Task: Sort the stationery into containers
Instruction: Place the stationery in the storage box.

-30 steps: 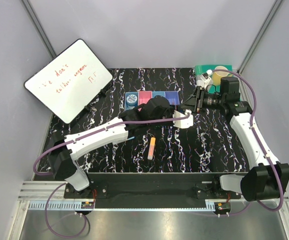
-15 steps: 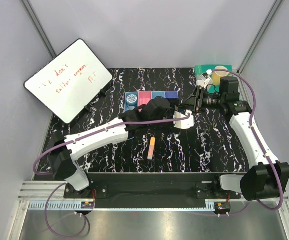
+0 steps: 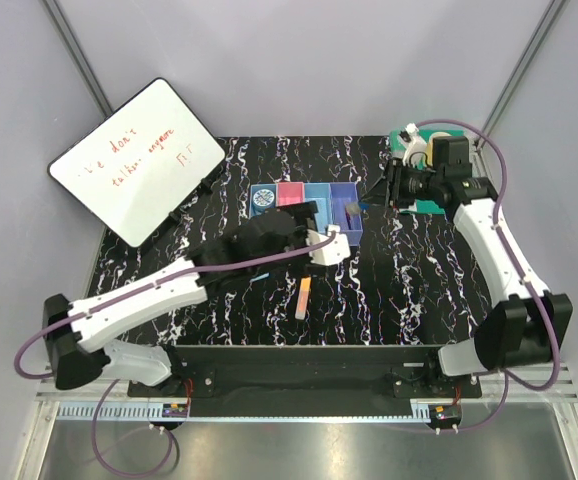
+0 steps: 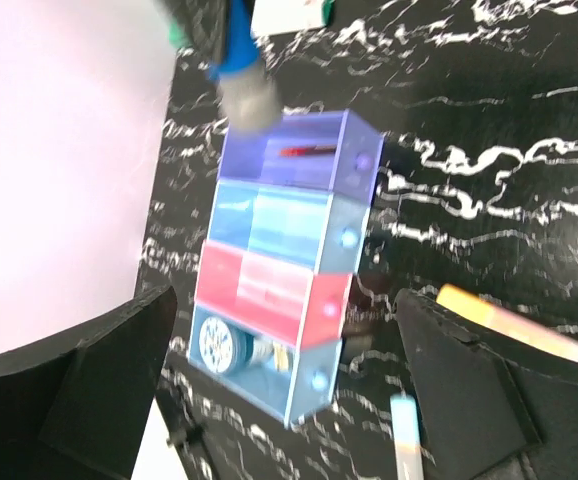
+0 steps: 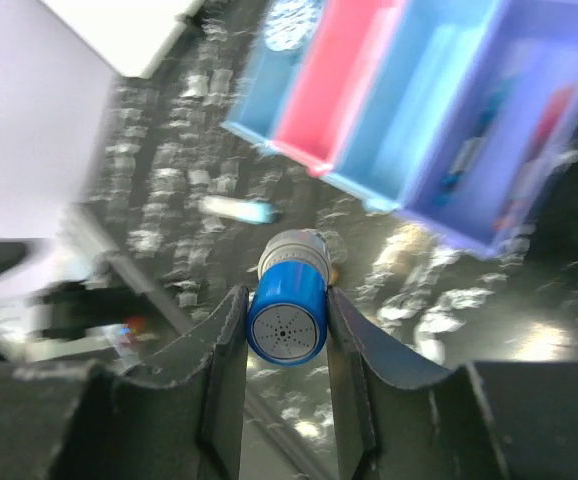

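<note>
The right gripper (image 5: pixel 287 300), shut tight on the grey marker (image 5: pixel 287 327) lying lengthwise along its fingers, hangs just right of the purple bin (image 5: pixel 514 140), the row's nearest end.

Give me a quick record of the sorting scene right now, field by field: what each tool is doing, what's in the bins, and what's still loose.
Left tool: open, empty
Right tool: shut on marker, its blue end toward the wrist camera
Purple bin: red pen inside
End light blue bin: round bottle inside
Loose on table: orange bar
</note>
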### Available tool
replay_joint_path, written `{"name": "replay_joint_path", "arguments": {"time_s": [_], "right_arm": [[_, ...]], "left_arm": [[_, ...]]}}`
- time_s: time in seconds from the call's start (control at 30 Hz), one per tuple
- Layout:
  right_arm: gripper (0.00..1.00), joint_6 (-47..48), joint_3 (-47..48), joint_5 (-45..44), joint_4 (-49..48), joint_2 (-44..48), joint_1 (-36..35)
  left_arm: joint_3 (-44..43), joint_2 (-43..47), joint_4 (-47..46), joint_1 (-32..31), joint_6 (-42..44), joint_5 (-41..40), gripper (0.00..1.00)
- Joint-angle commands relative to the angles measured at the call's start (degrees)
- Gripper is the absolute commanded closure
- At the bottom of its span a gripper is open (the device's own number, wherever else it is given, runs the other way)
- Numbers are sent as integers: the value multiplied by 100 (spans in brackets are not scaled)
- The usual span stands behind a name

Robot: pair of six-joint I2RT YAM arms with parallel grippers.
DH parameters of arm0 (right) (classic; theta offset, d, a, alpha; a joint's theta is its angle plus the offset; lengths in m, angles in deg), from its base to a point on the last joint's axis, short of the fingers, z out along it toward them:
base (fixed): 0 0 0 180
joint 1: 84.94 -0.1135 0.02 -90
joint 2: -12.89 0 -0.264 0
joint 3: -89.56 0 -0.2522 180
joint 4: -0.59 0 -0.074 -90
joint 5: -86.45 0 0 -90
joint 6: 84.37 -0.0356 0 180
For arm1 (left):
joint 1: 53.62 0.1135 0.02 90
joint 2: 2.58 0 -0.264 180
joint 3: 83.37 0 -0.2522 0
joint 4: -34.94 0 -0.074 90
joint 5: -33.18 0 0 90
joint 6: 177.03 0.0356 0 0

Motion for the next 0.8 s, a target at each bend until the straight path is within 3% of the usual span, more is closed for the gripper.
{"name": "replay_joint_path", "arguments": {"time_s": [0.0, 0.23, 0.47, 0.77], "right_arm": [[100, 1648, 852, -1477, 532, -598, -322], [100, 3398, 2021, -2719, 822, -1723, -1139], [100, 4006, 3024, -3247, 735, -2857, -1641], [100, 4498, 3657, -3449, 577, -3938, -1852]], "left_arm": [[551, 608, 135, 54, -395, -576, 1], [675, 697, 697, 774, -1063, -393, 1], [719, 644, 865, 1732, -1397, 56, 1], [772, 556, 839, 2287, -1477, 425, 1]]}}
